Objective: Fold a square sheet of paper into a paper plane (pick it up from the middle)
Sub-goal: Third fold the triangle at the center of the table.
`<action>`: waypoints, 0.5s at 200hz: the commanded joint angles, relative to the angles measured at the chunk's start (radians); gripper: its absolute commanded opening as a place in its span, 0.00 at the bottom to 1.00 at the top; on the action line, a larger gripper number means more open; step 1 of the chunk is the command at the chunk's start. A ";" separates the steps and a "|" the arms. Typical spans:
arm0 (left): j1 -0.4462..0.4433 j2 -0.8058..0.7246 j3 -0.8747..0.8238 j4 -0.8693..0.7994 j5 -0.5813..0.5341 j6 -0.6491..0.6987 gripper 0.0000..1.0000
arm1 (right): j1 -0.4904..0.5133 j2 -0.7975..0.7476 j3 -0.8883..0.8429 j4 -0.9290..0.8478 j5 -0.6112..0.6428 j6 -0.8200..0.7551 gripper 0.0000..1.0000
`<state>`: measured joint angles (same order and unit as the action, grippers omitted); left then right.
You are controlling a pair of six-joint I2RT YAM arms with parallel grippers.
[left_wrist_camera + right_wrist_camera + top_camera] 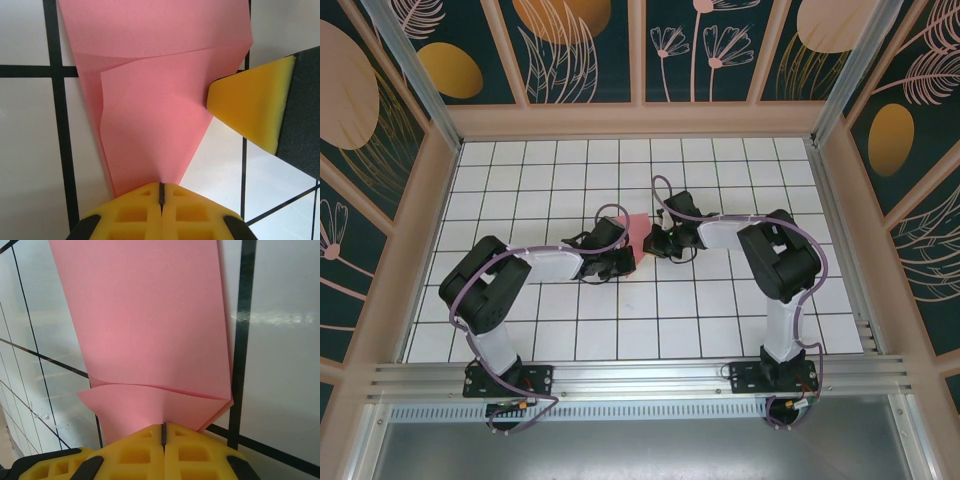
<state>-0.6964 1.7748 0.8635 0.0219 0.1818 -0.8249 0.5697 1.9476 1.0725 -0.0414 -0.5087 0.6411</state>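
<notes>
The pink-red sheet of paper (636,230) lies partly folded on the white gridded board (720,320), between my two grippers. In the left wrist view the paper (155,100) narrows to a point that runs into my left gripper (161,192), which is shut on it. One overlapping flap bulges slightly. A yellow pad of the right gripper (250,107) touches the paper's right edge. In the right wrist view the paper (150,325) shows a folded flap across its near end. That flap rises into my right gripper (163,432), shut on its edge.
Both arms reach inward to the board's middle, with the left gripper (626,256) and right gripper (656,240) close together. Dark patterned walls in beige frames (640,120) fence the board. A metal rail (640,375) runs along the near edge.
</notes>
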 commanded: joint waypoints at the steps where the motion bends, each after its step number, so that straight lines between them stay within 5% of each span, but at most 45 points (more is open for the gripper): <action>1: -0.005 0.031 -0.014 -0.077 -0.037 -0.017 0.00 | 0.038 -0.043 0.027 -0.003 0.013 -0.006 0.00; 100: -0.005 0.020 -0.035 -0.073 -0.038 -0.043 0.00 | 0.001 0.035 0.030 -0.064 0.136 0.007 0.00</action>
<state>-0.6991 1.7744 0.8623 0.0223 0.1741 -0.8509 0.6247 1.9472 1.0798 -0.0513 -0.4622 0.6609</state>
